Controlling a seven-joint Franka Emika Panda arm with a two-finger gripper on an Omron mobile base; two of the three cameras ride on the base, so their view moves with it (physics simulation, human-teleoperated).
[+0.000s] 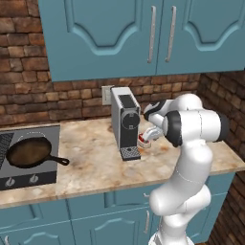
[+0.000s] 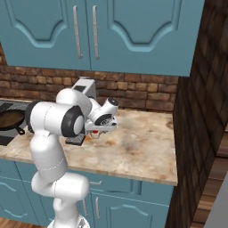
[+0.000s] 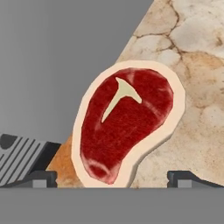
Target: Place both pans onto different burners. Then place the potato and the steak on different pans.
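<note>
The claw [image 3: 111,179] hangs low over the counter [image 3: 197,87] with its 2 tips [image 3: 187,177] spread wide, the steak [image 3: 127,127] lying flat on the stone between them and just ahead, close beside the grey coffee machine [image 1: 125,122]. I judge the steak pickup to be in hand; next the claw must drop a little and close across the meat without nudging the machine. The skillet [image 1: 29,152] sits on a burner well to the left.
</note>
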